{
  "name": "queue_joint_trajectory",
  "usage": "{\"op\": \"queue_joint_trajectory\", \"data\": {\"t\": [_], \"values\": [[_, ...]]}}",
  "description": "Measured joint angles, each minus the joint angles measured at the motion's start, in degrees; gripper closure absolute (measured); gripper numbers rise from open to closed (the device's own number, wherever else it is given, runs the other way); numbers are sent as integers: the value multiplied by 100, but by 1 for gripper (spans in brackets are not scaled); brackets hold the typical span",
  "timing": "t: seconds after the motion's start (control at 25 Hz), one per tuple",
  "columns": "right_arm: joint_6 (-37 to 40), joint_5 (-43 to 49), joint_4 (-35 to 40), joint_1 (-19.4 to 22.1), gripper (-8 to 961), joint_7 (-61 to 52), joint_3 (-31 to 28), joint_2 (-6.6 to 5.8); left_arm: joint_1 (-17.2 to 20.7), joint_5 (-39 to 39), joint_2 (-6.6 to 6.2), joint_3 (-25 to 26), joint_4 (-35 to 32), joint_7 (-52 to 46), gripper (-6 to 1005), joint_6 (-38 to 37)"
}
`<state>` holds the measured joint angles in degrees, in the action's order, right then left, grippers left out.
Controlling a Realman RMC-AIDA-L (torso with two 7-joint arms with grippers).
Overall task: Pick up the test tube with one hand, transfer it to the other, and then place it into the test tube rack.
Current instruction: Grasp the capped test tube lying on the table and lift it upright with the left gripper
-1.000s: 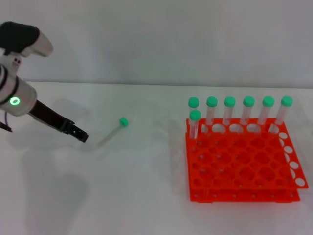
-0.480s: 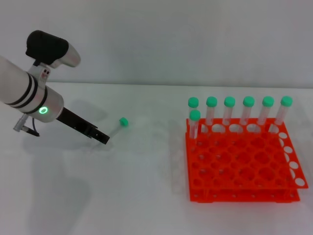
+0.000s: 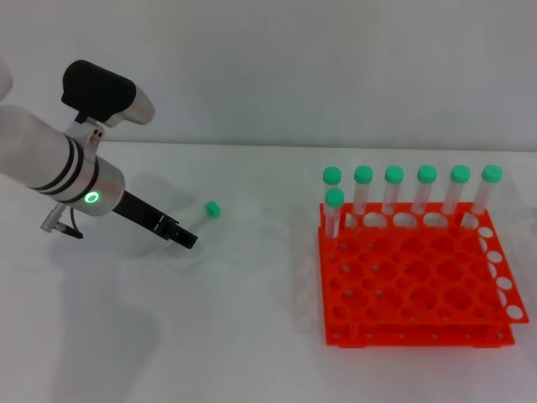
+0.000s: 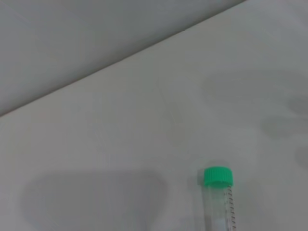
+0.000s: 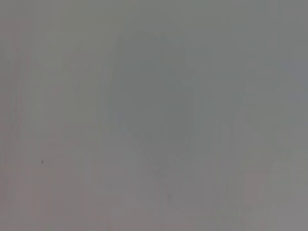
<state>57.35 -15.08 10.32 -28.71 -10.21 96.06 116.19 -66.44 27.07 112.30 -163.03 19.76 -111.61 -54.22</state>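
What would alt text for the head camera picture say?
The left gripper reaches down to a green-capped test tube lying on the white table. To the right, an orange-red test tube rack holds seven capped tubes.

- From the head we look forward and down, taking in the table [image 3: 252, 336], rack [image 3: 419, 277] and left gripper [image 3: 186, 238].
- Our left wrist sits close, facing past the jaws onto the tube [image 4: 219, 202], shared with the head view.
- Our right wrist shows only a blank grey surface.
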Motion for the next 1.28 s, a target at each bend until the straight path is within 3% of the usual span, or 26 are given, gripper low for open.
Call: {"op": "queue_joint_trajectory", "data": {"t": [0.44, 0.68, 0.88, 1.28], "values": [[-4, -11, 13, -57, 140, 1, 0, 0, 14, 69, 2, 0, -78, 5, 196, 126], [-11, -13, 14, -73, 139, -43, 0, 0, 18, 97, 35, 0, -78, 8, 467, 130], [-14, -13, 14, -74, 139, -46, 0, 0, 15, 126, 55, -1, -78, 8, 569, 139], [7, -13, 14, -61, 139, -120, 0, 0, -8, 247, 92, 0, -91, 8, 568, 135]]}}
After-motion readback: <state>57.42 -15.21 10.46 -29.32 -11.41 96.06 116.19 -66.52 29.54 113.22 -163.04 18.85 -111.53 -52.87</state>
